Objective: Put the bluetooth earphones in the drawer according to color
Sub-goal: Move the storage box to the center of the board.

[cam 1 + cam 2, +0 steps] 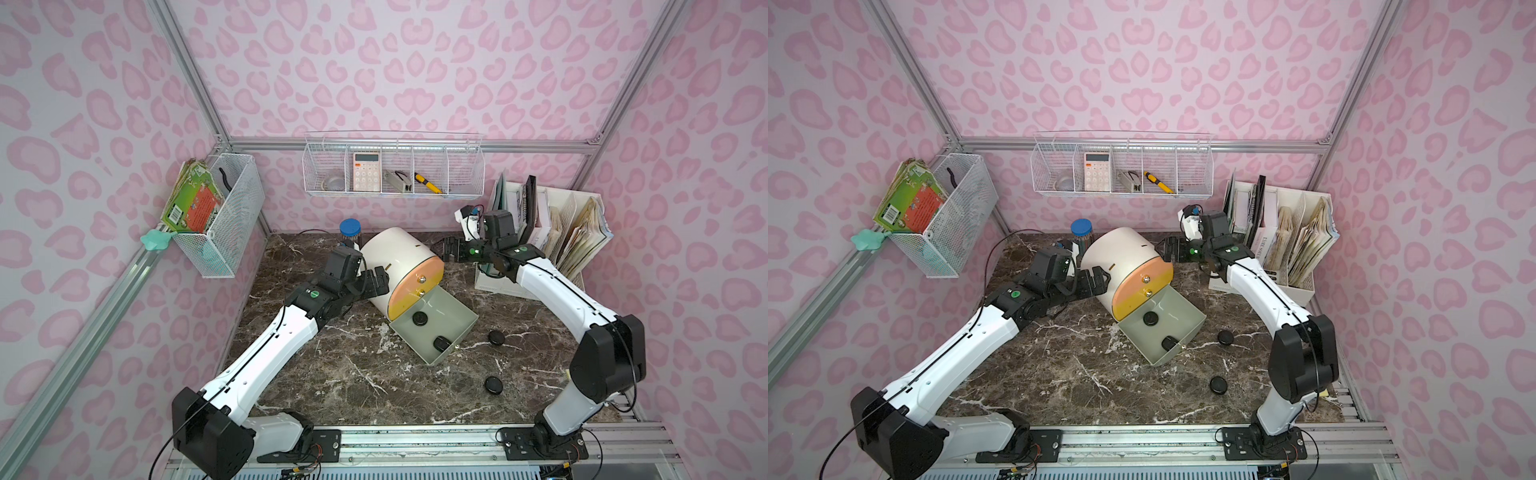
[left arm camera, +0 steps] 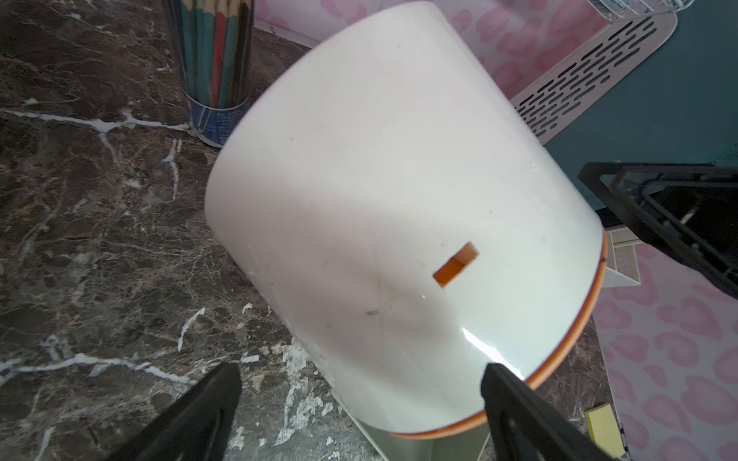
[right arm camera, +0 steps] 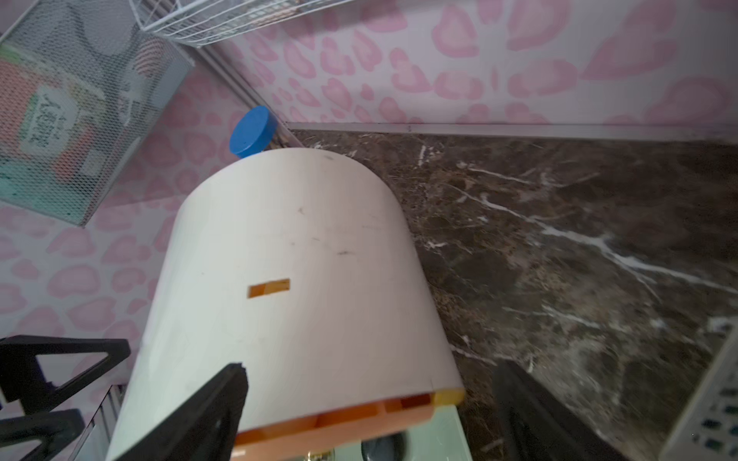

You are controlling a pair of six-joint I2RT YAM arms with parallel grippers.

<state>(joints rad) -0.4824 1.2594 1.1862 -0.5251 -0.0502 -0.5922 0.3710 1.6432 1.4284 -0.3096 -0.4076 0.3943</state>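
Left of centre in both top views, the left claw [image 1: 376, 281] [image 1: 1096, 277] stands spread wide and holds nothing. Its tips lie close against the white flank of the cabinet [image 1: 399, 253], but actual contact cannot be told. In the left wrist view its black fingers [image 2: 191, 415] sit well apart, with the cabinet's lower curve between them.

The pencil tube [image 1: 349, 229], blue-lidded, stands just behind that claw, at the cabinet's upper left.

The cabinet sits mid-frame, its front turned to the lower right. It has three drawers. The peach drawer [image 1: 409, 274] and yellow drawer [image 1: 405, 302] are closed. The grey-green drawer [image 1: 446, 318] is pulled out, one corner pointing to the lower right.

There are four black cases. Two lie in the open drawer: the inner case [image 1: 419, 318] near the cabinet front and the outer case [image 1: 441, 343] by the far wall. Two lie on the marble table [image 1: 332, 374]: the upper case [image 1: 496, 337] just right of the drawer and the lower case [image 1: 493, 384] nearer the table's front edge.

The widest bare marble is at the lower centre, between the two arms.

Right of the cabinet, the right claw [image 1: 451, 249] [image 1: 1169, 249] is spread open and empty, just beside the cabinet's rear flank. In the right wrist view one of its fingers [image 3: 203, 415] crosses the white side; the other is blurred. The file rack [image 1: 519, 286] stands close behind the right arm.
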